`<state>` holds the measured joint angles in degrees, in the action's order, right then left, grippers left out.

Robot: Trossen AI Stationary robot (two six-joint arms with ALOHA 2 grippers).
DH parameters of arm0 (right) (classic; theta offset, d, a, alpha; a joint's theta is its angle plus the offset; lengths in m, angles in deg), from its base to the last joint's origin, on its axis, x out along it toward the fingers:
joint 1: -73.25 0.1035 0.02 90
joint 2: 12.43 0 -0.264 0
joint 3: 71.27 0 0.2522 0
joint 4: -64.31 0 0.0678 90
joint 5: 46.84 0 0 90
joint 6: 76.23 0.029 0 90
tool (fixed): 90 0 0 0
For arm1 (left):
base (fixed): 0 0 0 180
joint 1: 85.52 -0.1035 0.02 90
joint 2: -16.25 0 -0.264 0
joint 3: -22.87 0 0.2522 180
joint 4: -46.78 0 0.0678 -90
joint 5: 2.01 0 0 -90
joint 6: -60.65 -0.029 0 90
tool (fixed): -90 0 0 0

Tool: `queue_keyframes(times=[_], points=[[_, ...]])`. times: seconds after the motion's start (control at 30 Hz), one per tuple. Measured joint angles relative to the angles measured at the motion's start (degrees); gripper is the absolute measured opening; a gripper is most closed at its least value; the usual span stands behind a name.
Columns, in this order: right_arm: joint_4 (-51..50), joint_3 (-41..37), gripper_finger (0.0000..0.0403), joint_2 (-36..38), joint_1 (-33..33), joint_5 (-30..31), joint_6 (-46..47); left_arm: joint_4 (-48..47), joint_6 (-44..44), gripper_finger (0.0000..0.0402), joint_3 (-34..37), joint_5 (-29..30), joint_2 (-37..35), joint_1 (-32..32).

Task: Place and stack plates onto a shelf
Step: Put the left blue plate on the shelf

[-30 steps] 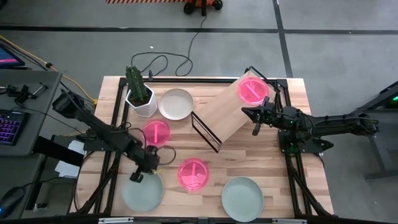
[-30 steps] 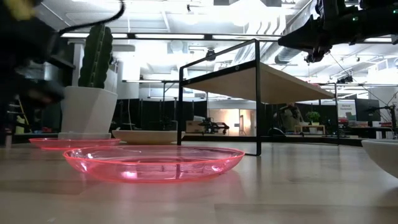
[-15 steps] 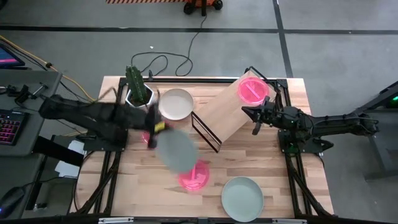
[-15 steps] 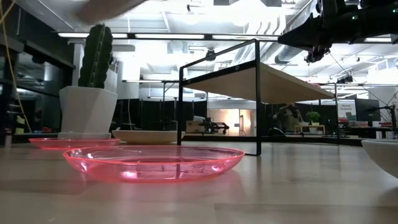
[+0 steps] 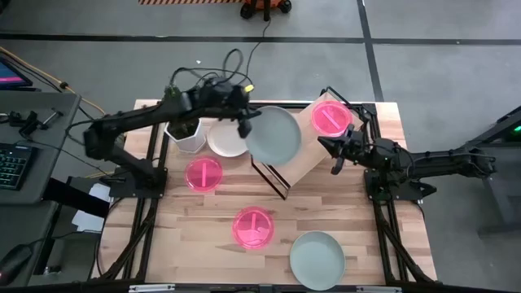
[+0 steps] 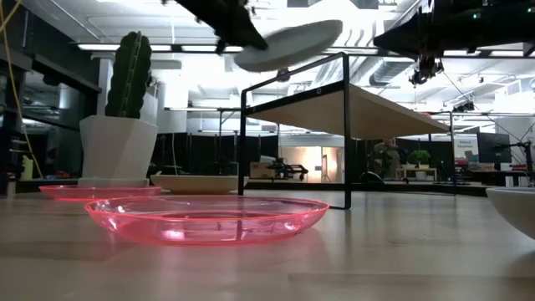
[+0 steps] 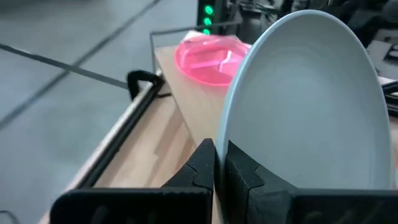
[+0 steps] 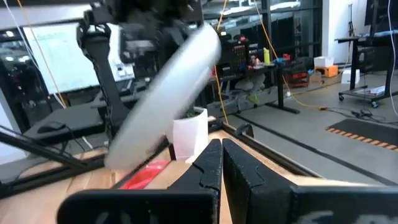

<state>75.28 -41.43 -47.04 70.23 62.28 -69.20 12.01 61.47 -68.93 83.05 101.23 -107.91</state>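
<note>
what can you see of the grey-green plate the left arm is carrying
The grey-green plate is round, plain and opaque, with a shallow raised rim. The left gripper is shut on its edge, holding it in the air, clear of the table. From above it overlaps the near end of the plywood shelf; in the low view it hangs tilted above the shelf's black frame. Nothing but the fingers touches it.

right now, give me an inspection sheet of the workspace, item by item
surface: wooden table, bare planks between the items
job's things: shelf with one pink plate on it; grey-green plate held above the shelf's near end; white plate, two pink plates and another grey-green plate on the table
clutter: cactus pot
grippers: left gripper shut on the grey-green plate; right gripper shut, empty, by the shelf
cables: black cable behind the table
surroundings: keyboard on a side desk
</note>
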Motion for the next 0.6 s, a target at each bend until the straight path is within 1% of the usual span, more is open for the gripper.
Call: queue_keyframes(times=[0.17, 0.33, 0.47, 0.6], points=[[2.15, 0.0, 0.0, 0.02, 0.01, 0.02, 0.01, -0.07, 2.72, 0.0001, -4.01, -0.81, 7.81, -0.47], [3.57, 0.0, 0.0, 0.02, 0.02, 0.09, 0.02, -0.27, 3.43, 0.0001, -6.07, -0.97, 13.0, 0.18], [3.85, 0.0, 0.0, 0.0, 0.0, 0.11, 0.46, 1.41, 3.87, 0.0002, -6.78, -1.16, 15.18, 0.66], [3.85, 0.0, 0.0, 0.02, 0.0, 0.11, 0.46, 2.64, 4.68, 0.0015, -6.8, -1.54, 16.61, 0.96]])
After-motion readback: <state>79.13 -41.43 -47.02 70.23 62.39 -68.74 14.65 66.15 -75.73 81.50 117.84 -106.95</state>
